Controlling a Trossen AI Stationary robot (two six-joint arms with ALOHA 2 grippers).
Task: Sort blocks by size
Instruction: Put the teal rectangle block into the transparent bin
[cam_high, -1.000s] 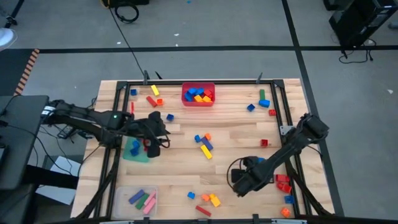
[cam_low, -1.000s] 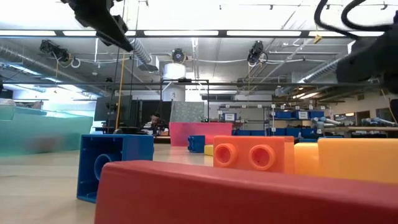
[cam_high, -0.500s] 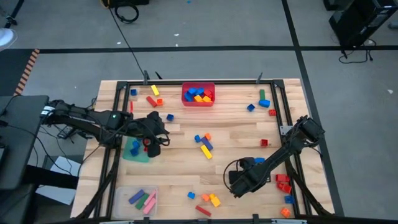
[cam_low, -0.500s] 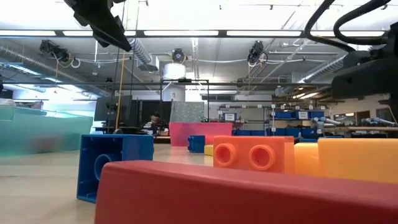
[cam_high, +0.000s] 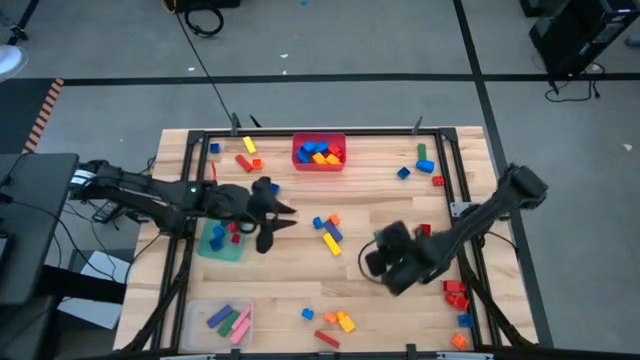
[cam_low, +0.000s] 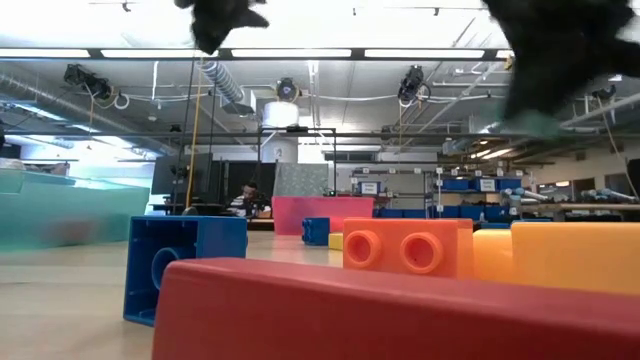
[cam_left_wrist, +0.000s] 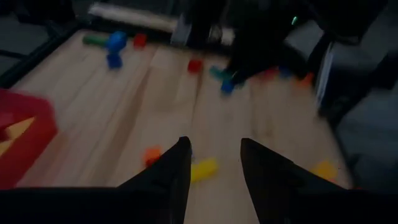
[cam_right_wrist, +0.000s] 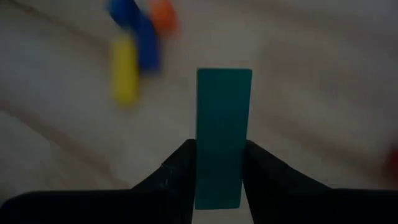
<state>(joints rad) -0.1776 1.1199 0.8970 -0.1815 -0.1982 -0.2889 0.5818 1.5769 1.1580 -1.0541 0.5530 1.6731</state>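
The blocks lie scattered on the wooden table (cam_high: 380, 200): a blue, orange and yellow group (cam_high: 328, 231) at the centre, more near the front edge (cam_high: 340, 321) and along the right side (cam_high: 425, 165). My right gripper (cam_right_wrist: 217, 148), above the table right of centre (cam_high: 385, 262), is shut on a long teal block (cam_right_wrist: 224, 118). My left gripper (cam_left_wrist: 213, 144) hangs open and empty just right of the green bin (cam_high: 218, 241), its fingers (cam_high: 283, 214) pointing toward the centre blocks. My right gripper pinches the teal block by its two long sides (cam_right_wrist: 217, 177) between its two fingers, at the end nearer the wrist. The fingers run along the block, which sticks out well past their tips. They slant downward, and the block is lifted clear of the table.
A red bin (cam_high: 319, 152) with blocks stands at the far middle. A clear bin (cam_high: 218, 320) with long blocks sits at the near left corner. More red and blue blocks (cam_high: 456, 293) lie near the right edge. A black frame (cam_high: 440, 140) runs round the table.
My right gripper has risen from the near right part of the table, moved toward the far edge and rolled about its wrist. My left gripper has swung from over the green bin toward the table's right and tipped its fingers up.
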